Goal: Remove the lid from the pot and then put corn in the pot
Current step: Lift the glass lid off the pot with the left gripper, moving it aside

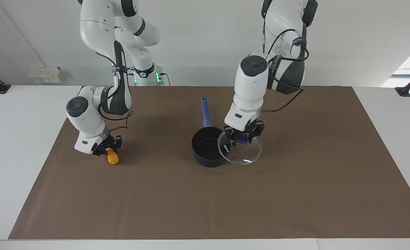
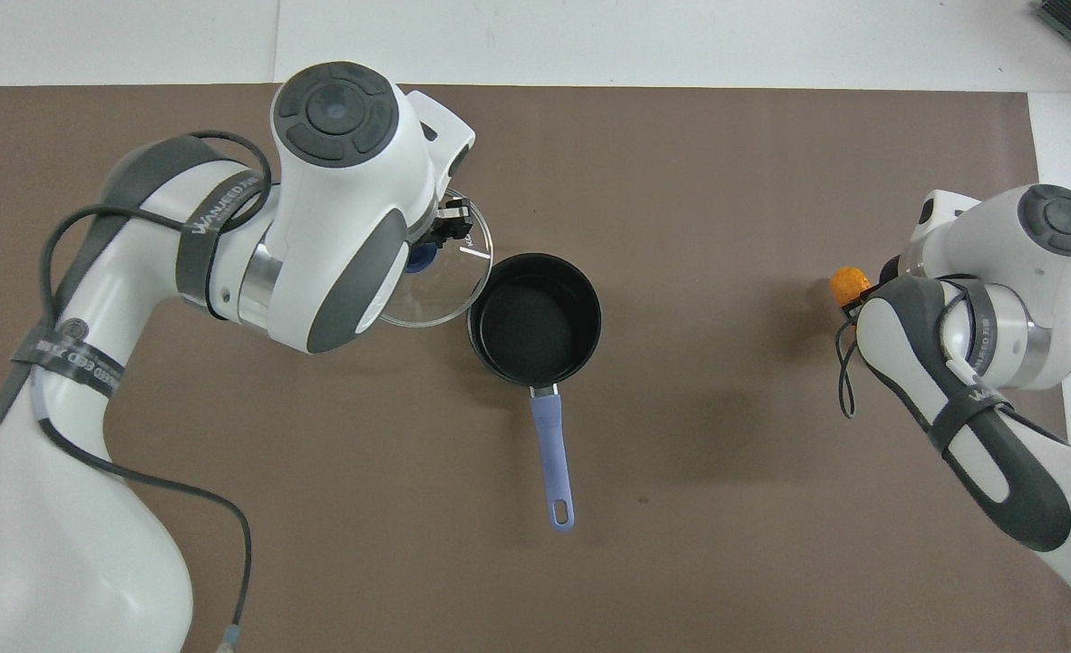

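Two grips carry the risk: the lid (image 1: 240,150), hanging tilted by its blue knob with its rim overlapping the open pot (image 1: 209,147) just beside it, could slip or clip that rim as it swings, and the corn (image 1: 113,157), pinched around its middle, could pivot loose. Left gripper (image 1: 243,140) is closed on the knob. Right gripper (image 1: 108,148), toward its own end of the mat (image 1: 295,194), is closed on the corn's middle, the cob lying level.

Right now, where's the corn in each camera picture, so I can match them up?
Facing view: corn at that view's left edge of the brown mat, in the right gripper.
Overhead view: corn at the right, mostly hidden.
Shared landmark: the pot mid-mat.
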Tool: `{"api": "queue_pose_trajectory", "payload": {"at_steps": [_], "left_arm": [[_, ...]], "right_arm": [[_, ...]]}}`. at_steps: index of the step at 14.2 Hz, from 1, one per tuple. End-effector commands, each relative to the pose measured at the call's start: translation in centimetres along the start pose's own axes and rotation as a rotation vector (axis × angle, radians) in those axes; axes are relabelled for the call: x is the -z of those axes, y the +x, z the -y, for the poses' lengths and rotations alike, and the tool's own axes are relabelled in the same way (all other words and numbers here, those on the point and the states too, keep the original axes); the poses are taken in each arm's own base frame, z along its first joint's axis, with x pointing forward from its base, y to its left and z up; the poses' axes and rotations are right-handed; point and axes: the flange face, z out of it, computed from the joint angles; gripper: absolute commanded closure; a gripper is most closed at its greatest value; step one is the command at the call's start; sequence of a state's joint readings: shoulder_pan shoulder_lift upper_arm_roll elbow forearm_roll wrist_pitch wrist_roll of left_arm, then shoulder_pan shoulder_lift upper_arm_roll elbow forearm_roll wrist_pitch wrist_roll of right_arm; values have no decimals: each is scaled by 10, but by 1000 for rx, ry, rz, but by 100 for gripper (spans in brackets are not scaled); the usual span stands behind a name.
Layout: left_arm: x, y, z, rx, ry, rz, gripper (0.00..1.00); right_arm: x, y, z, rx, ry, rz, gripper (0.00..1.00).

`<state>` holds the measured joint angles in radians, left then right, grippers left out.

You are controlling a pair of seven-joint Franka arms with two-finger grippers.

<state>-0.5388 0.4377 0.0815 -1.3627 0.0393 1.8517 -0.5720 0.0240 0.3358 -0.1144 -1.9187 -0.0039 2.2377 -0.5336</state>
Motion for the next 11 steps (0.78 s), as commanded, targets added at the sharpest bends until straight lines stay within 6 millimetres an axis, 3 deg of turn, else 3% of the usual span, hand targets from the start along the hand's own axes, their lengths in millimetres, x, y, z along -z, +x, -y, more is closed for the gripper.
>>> {"api": "queue_pose_trajectory", "payload": {"at_steps": [1, 4, 7, 11], "left_arm": [[7, 13, 53, -23, -10, 21, 100], [-3, 31, 119, -91, -24, 52, 100], [-19, 44, 181, -131, -26, 71, 100], [-45, 31, 250, -203, -50, 45, 100]], "right_arm": [[38, 0, 1, 5, 26, -11, 100], [84, -4, 14, -52, 37, -16, 100], [135, 12, 47, -133, 63, 8, 100], [171, 44, 100, -226, 64, -28, 100]]}}
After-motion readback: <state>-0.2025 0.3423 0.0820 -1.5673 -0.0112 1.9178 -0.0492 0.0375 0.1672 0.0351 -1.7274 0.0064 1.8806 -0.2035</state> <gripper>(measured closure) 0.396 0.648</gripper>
